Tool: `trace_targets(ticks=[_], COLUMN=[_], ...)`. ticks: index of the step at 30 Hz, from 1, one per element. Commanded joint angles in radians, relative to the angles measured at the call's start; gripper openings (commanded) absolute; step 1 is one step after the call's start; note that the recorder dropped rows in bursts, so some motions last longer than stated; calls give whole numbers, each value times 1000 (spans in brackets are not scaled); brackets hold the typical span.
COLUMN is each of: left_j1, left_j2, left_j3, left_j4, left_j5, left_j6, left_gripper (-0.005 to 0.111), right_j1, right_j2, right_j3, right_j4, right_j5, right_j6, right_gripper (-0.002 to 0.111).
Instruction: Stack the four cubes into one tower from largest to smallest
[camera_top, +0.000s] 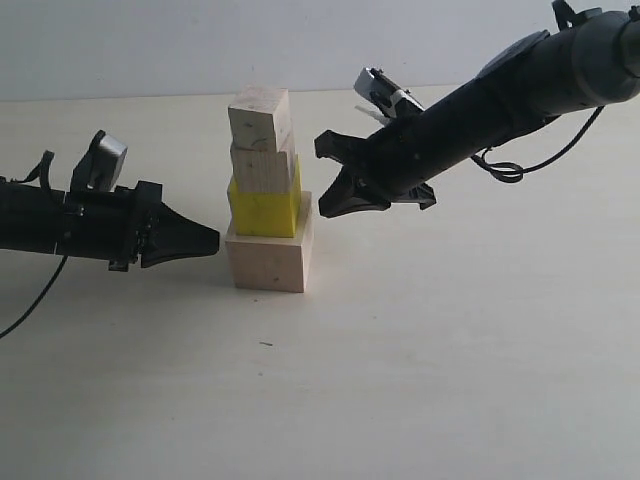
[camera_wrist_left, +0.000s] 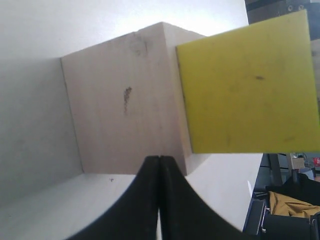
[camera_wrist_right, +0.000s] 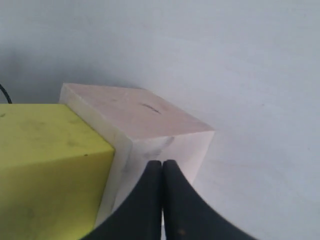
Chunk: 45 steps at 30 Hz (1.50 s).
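A tower of cubes stands mid-table: the large pale wood cube at the base, the yellow cube on it, then a small wood cube and another small wood cube on top, turned slightly askew. My left gripper is shut and empty, its tip just left of the base cube, with the yellow cube beside it in the left wrist view. My right gripper is shut and empty, just right of the yellow cube and above the base cube.
The pale tabletop spreads all round the tower, with a white wall behind. Black cables trail from both arms, one at the left, one at the right.
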Motion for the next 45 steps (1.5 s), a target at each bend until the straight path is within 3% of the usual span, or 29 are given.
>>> trace_targets(ticks=[1,45], left_j1=[-1,-1], left_j2=[-1,-1], left_j3=[0,0], left_j4=[-17,-17], left_j5=[4,12], left_j6=[8,8], left_gripper=[0,0], right_j1=[-4,-4], right_j2=[15,18], right_j3=[-5,-5], right_j4=[32,150], right_j5=[-4,20], right_j6=[-19,-142], right_gripper=[0,0])
